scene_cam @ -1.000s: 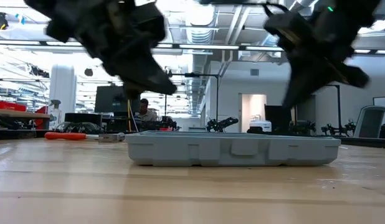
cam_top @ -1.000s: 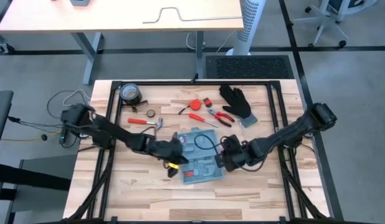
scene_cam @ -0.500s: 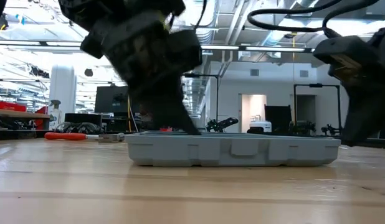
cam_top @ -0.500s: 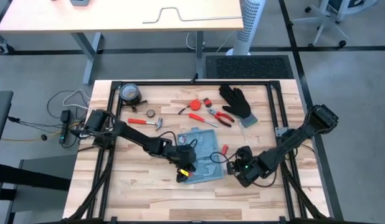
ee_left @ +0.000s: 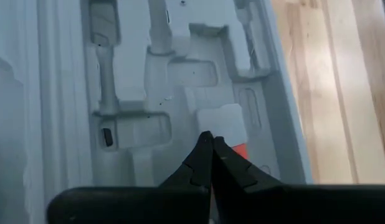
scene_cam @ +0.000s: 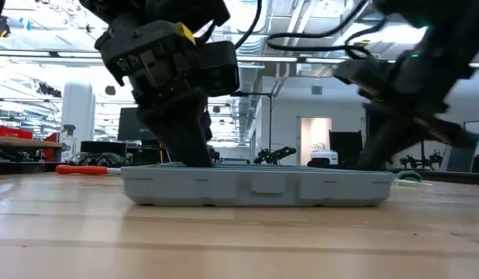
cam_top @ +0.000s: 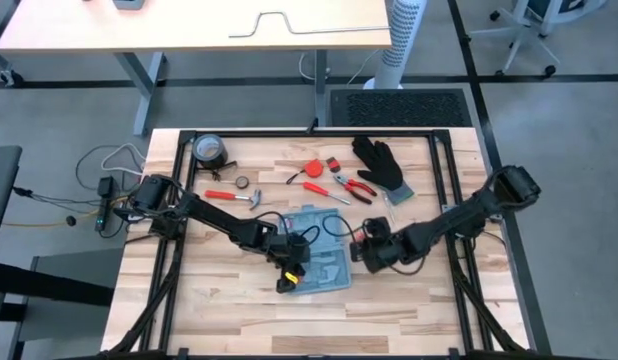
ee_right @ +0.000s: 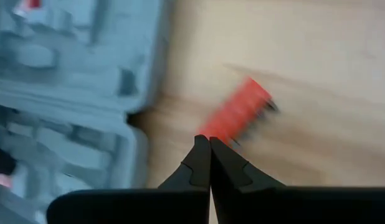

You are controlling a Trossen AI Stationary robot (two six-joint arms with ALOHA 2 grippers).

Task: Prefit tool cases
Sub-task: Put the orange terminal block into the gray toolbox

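Two tools sit at the open tool case (cam_top: 320, 260), one on each side of it. Left tool (cam_top: 289, 272) is over the case's near-left corner, fingers pressed together, tips resting on or just above the moulded tray; nothing held. Right tool (cam_top: 369, 250) is just off the case's right edge, over the tabletop (cam_top: 239, 310), fingers likewise closed and empty, a small red-handled tool (ee_right: 239, 112) lying just ahead of its tips.

Handling judgement: the case looks like thin moulded plastic, light, fairly stiff but smooth, so it will likely slide on the wood under a sideways push. The rim or the handle tab seems the best hold; the shallow slots offer little to pinch.

View differences: the left wrist view shows the grey-blue slots (ee_left: 149, 93) in detail and a red patch beside the left tool's tips, hidden from above by the arm. The low view shows the case (scene_cam: 259, 186) lying flat on the tabletop, both arms coming down at its ends. Only the high view shows all the scattered hand tools and the black glove (cam_top: 381, 165) well beyond the case.
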